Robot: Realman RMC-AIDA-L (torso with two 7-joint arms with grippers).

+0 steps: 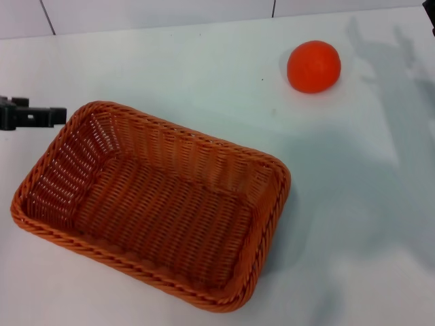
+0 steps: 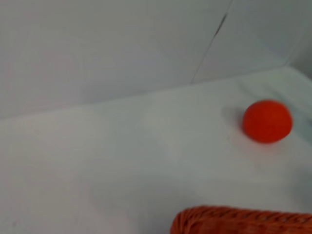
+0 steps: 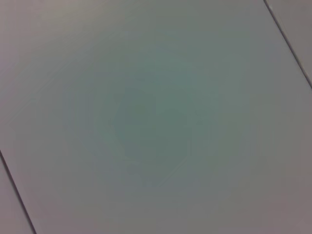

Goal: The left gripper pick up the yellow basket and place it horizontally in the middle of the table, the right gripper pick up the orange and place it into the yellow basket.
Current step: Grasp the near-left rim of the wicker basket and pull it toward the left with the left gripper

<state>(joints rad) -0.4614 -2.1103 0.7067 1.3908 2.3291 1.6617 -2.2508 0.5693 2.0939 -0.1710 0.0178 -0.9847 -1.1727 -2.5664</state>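
The yellow basket (image 1: pixel 163 204), a large orange-brown wicker one, lies empty and at a slant on the white table (image 1: pixel 204 75), left of the middle. Its rim also shows in the left wrist view (image 2: pixel 243 220). The orange (image 1: pixel 313 66) sits on the table at the far right, apart from the basket, and shows in the left wrist view (image 2: pixel 267 121) too. My left gripper (image 1: pixel 58 116) shows only as a dark tip just beside the basket's far left corner. A dark sliver of my right gripper (image 1: pixel 431 15) shows at the far right edge, above the table.
The right arm's shadow (image 1: pixel 387 61) falls on the table beside the orange. A pale panelled wall (image 1: pixel 156 13) with seams runs along the table's far edge. The right wrist view shows only a plain pale surface with seams.
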